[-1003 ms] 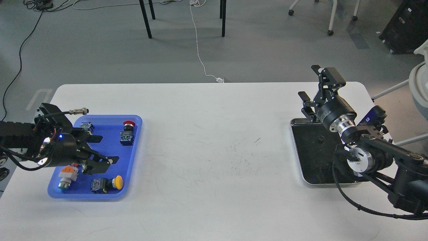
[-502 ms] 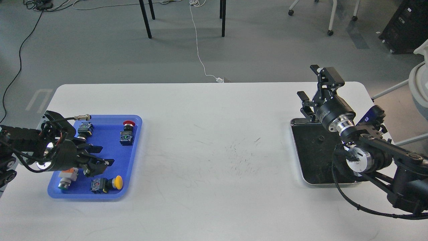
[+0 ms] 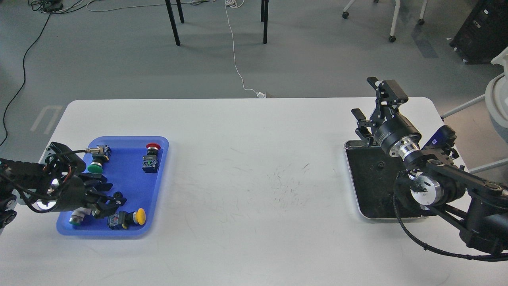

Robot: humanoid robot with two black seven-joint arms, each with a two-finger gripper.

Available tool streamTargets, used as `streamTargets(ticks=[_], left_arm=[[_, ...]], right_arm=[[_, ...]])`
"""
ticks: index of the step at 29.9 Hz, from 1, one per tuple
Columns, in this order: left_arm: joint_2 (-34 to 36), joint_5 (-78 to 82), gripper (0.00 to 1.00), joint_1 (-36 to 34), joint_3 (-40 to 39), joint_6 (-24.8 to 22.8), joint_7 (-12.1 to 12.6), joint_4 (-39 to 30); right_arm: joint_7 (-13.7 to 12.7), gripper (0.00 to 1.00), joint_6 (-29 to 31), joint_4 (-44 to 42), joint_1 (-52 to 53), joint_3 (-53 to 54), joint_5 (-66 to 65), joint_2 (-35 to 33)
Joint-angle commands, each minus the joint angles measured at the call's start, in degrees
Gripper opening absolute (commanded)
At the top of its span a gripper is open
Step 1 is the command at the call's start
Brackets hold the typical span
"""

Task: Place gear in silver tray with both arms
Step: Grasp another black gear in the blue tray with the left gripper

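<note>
The silver tray (image 3: pixel 371 190) lies at the table's right end, with a small dark gear (image 3: pixel 380 165) on its dark bottom. My right gripper (image 3: pixel 374 101) is open and empty, held up over the tray's far edge. My left gripper (image 3: pixel 118 194) is low inside the blue tray (image 3: pixel 127 182) at the left. Its fingers stand apart on either side of a small black gear-like piece (image 3: pixel 118 195). I cannot tell whether they touch it.
The blue tray also holds a red push button (image 3: pixel 152 147), a green one (image 3: pixel 95 167), a yellow one (image 3: pixel 138 216) and a switch block (image 3: pixel 150 163). The white table (image 3: pixel 254 178) stretches between the two trays. A chair stands beyond the right edge.
My left gripper has drawn back to the left and dropped lower into the blue tray, uncovering the green button. Its fingers now flank the small black piece. The right arm has barely moved.
</note>
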Motion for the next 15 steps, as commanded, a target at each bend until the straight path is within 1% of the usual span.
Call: streamTargets(ticks=[1, 3, 11, 12, 15], left_arm=[[-0.6, 0.0, 0.63, 0.1, 0.0, 0.3, 0.0, 1.2], [-1.1, 0.0, 0.63, 0.1, 0.1, 1.2, 0.0, 1.8], [-1.9, 0.0, 0.61, 0.4, 0.2, 1.3, 0.0, 3.5], [-1.9, 0.0, 0.57, 0.4, 0.2, 1.3, 0.0, 3.6], [-1.9, 0.0, 0.38, 0.4, 0.2, 1.3, 0.0, 3.6]], right_arm=[[0.0, 0.98, 0.0, 0.1, 0.0, 0.0, 0.0, 0.1], [0.0, 0.98, 0.0, 0.1, 0.0, 0.0, 0.0, 0.1], [0.0, 0.98, 0.0, 0.3, 0.0, 0.0, -0.1, -0.3], [0.0, 0.98, 0.0, 0.4, 0.0, 0.0, -0.2, -0.3], [0.0, 0.98, 0.0, 0.5, 0.0, 0.0, -0.2, -0.4]])
